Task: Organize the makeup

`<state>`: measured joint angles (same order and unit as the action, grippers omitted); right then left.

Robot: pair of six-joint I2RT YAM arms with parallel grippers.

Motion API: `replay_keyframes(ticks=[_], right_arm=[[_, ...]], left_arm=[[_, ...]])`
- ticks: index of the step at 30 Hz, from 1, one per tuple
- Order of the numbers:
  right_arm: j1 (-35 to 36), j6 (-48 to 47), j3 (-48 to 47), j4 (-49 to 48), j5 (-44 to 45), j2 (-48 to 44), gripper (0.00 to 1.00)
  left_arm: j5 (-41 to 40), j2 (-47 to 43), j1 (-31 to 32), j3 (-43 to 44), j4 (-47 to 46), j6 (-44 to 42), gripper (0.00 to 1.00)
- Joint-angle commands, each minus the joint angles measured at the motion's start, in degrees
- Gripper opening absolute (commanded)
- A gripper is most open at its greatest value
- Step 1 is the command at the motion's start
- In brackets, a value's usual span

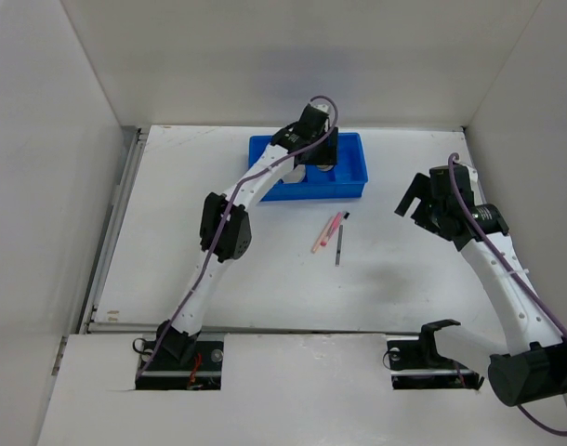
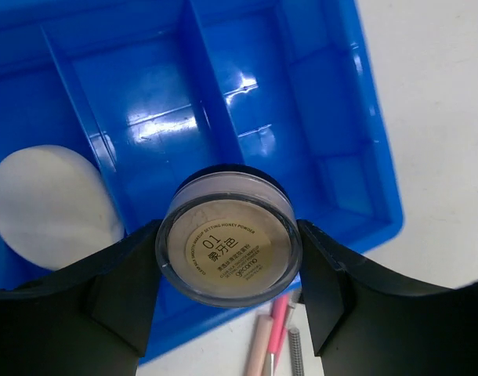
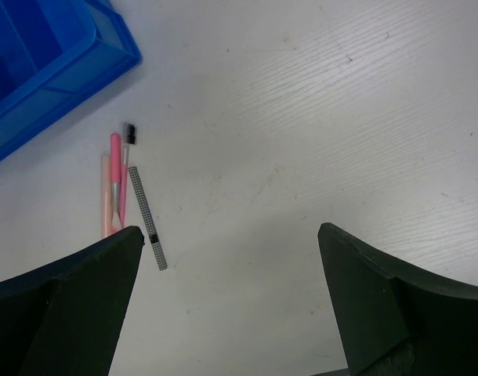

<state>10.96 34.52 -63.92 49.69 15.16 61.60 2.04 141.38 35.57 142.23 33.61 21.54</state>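
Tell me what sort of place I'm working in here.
Most likely a lab test cell, not a home vanity: a bare white table boxed in by plain white panels, with only a blue tray, a few pencils and a compact as props.

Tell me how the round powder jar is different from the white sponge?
The powder jar is round with printed writing; the sponge is plain and egg-shaped. The powder jar is pinched in the left gripper over the blue tray; the sponge lies loose in a tray compartment. Both are pale.
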Motion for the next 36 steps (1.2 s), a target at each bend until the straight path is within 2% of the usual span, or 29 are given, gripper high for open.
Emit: replay_keyframes(ticks=[1,3,5,6,10,14,16,17,19,20,22,24,28,34,36], right_arm=[[0.1,-0.1,-1.7,0.1,0.6,0.4,1.0],[0.1,-0.1,-2.3,0.1,0.6,1.0,1.0],[0.1,-0.1,-2.3,0.7,0.6,1.5,1.0],[0.1,-0.1,-2.3,0.7,0.6,1.5,1.0],[0.1,-0.1,-2.8,0.7,0.0,2.0,1.0],[0.1,-0.1,-2.8,-1.0,-2.7,2.0,0.98],[0.1,0.5,-1.2,-4.1,-5.4,1.3,0.9],[1.2,1.2,-0.2,-5.5,-7.5,1.3,0.85],[3.6,2.8,3.2,-9.8,-9.4,0.4,0.69],[5.4,3.5,3.9,-10.7,-9.4,0.4,0.62],[10.8,4.8,5.3,-12.2,-8.8,2.4,0.45],[16.0,4.9,5.3,-13.6,-8.8,5.3,0.45],[22.8,6.0,4.6,-15.5,-8.0,13.6,0.56],[24.1,9.1,6.5,-21.6,-5.0,23.0,0.59],[24.1,9.1,6.5,-23.3,-5.5,25.7,0.59]], left_arm=[[3.1,-0.5,-0.3,3.3,-4.9,1.1,0.32],[3.1,0.0,-0.3,3.3,-5.0,1.1,0.44],[3.1,0.0,-0.9,3.3,-5.0,1.1,0.64],[3.7,0.0,-0.9,3.3,-5.0,0.6,0.86],[5.3,-2.3,-0.9,3.3,-5.0,-0.8,1.0],[6.7,-8.6,-0.9,2.2,-2.7,-1.4,1.0],[6.1,-15.1,-0.9,-2.5,-2.1,-2.1,1.0],[6.1,-17.9,-0.9,-4.9,-2.1,-2.1,1.0],[5.5,-26.5,-0.9,-10.5,-2.1,-2.1,1.0],[3.9,-29.3,-0.9,-16.3,-2.1,-2.1,1.0],[2.6,-36.3,-0.3,-20.7,-1.4,-2.1,1.0],[0.3,-40.0,-0.3,-25.4,1.7,-2.1,1.0],[-3.7,-47.9,-0.3,-32.0,6.6,-2.7,1.0],[-14.7,-55.1,-0.9,-36.5,14.3,-3.0,1.0],[-15.2,-56.8,-0.9,-37.7,15.4,-3.6,1.0]])
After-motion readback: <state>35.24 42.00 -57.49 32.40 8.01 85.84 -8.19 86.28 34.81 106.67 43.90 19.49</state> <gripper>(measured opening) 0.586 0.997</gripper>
